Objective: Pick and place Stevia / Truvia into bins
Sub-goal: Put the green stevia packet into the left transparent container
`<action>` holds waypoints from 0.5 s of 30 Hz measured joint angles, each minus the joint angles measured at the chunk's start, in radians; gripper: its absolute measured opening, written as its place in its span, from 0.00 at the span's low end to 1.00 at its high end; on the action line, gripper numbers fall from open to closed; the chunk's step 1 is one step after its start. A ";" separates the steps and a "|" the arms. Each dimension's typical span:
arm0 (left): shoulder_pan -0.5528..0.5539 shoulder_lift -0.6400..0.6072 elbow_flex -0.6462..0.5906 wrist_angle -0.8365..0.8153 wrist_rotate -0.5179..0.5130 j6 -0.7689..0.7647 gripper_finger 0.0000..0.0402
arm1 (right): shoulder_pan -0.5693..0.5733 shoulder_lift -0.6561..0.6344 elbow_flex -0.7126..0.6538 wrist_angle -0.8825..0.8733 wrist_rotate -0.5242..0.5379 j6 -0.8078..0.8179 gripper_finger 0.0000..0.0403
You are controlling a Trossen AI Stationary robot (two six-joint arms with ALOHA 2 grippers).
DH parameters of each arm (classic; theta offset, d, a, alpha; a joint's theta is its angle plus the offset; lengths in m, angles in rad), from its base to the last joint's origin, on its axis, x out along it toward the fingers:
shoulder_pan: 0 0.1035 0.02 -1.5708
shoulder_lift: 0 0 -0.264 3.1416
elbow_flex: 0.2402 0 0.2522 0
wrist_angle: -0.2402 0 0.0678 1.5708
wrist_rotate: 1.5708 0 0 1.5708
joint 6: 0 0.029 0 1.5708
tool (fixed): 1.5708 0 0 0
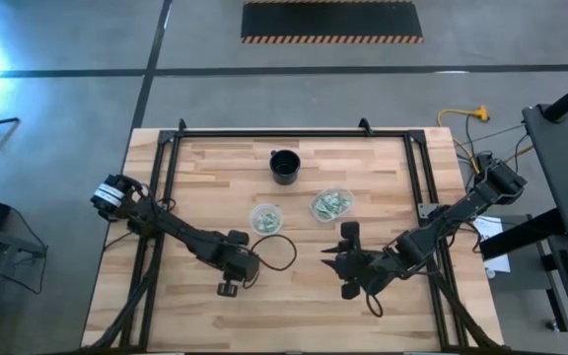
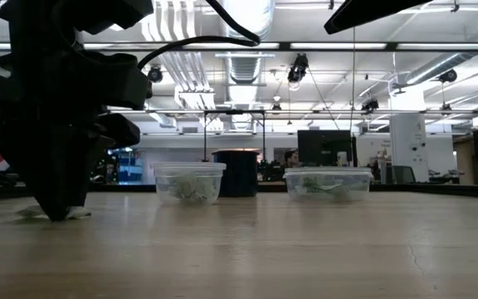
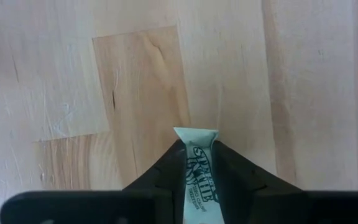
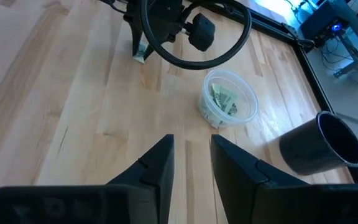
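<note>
- The left gripper (image 3: 201,177) was down at the pale wooden table (image 1: 294,306), its two dark fingers (image 3: 160,171) still closing on a small green-and-white paper sweetener packet (image 3: 199,174), one at each of the packet's long side edges.
- One short end of the packet stuck out just past the fingertips, touching or nearly touching the wood; which, I could not tell.
- In the low view the same gripper (image 2: 56,203) stood on the table with the packet's pale edges (image 2: 77,213) showing at its foot.
- The right gripper (image 4: 191,155) hovered above bare wood with nothing between its fingers, which stood slightly apart with a narrow gap.
- Ahead of the right fingers, well apart from them, sat a small round clear plastic cup (image 4: 230,98) holding several green-and-white packets.
- Farther beyond that cup sat a black round cup (image 4: 322,146).
- From above, a second clear plastic cup (image 1: 331,204), wider and also holding packets, sat near the first (image 1: 265,217), both beyond the two grippers, the black cup (image 1: 285,166) farther still.
</note>
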 joint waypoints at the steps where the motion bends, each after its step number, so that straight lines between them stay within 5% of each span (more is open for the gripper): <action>1: 0.000 -0.006 0.000 -0.001 -0.003 0.000 0.13 | 0.000 0.000 0.000 0.000 0.000 0.000 0.24; 15: -0.004 -0.041 0.002 -0.060 -0.041 0.003 0.02 | 0.000 0.000 0.000 -0.003 0.000 0.000 0.22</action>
